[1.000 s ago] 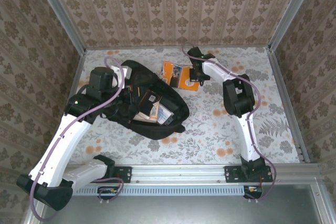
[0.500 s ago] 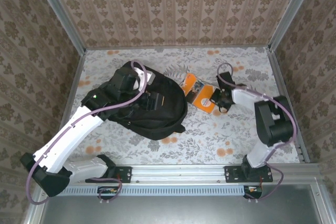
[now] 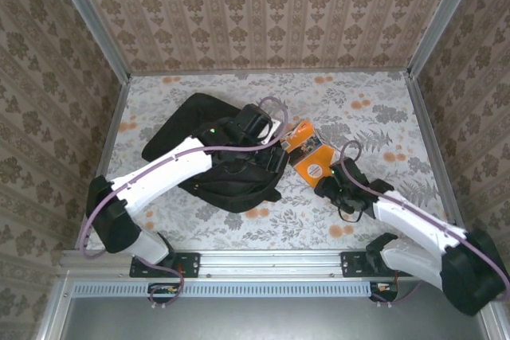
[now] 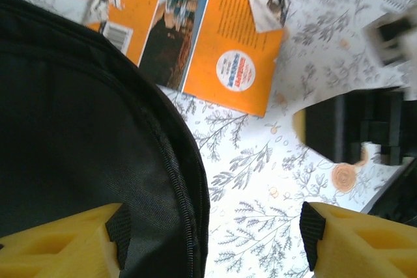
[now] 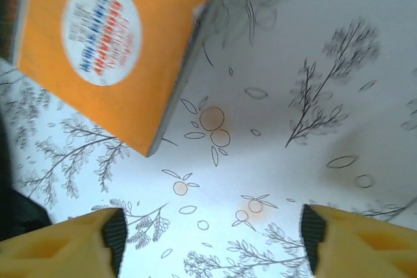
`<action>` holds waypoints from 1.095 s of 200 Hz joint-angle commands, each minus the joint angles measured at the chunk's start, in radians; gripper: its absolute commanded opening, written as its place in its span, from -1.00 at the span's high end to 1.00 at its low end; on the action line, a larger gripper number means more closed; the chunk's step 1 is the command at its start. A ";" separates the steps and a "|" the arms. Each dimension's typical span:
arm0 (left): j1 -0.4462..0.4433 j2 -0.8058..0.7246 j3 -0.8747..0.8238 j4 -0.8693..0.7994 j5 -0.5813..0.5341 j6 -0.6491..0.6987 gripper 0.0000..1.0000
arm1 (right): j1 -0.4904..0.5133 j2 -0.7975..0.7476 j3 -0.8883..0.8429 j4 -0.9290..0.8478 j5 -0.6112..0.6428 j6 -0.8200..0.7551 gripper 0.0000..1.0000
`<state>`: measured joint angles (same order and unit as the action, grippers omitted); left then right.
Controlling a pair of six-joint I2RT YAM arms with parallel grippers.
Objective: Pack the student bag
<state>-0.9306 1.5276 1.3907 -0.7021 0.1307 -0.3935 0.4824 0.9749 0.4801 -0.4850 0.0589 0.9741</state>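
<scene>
Table (image 3: 382,117): it has a floral cover, and it carries everything beneath both of my hands.
Student bag (image 3: 239,185): black soft fabric, lying flat on the table under my left arm. From my left wrist its zippered edge (image 4: 189,180) curves down between my fingers. The bulk of the bag sits below the left finger and out to that side.
Book (image 3: 307,153): orange cover with a round white sticker, lying flat on the table. It is ahead of my left hand, just beside the bag's edge. From my right hand it lies ahead and to the left, with one corner (image 5: 146,151) pointing toward the gap between my fingers.
Left hand (image 4: 212,239): spread wide and holding nothing. The yellow fingers (image 4: 58,242) stand far apart, one above the bag and the other above the bare table.
Right hand (image 5: 212,239): spread wide as well, with nothing in it. The fingers (image 5: 358,239) hang over the patterned table near the book, apart from it.
</scene>
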 commanded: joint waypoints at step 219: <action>0.078 -0.289 -0.182 0.047 -0.034 -0.045 -0.49 | -0.295 0.746 0.487 0.114 -0.271 -0.427 -0.79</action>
<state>-0.8612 1.2591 1.2221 -0.6785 0.0818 -0.4271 0.1230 1.7321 0.9993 -0.3847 -0.0376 0.5438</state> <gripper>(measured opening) 0.746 0.908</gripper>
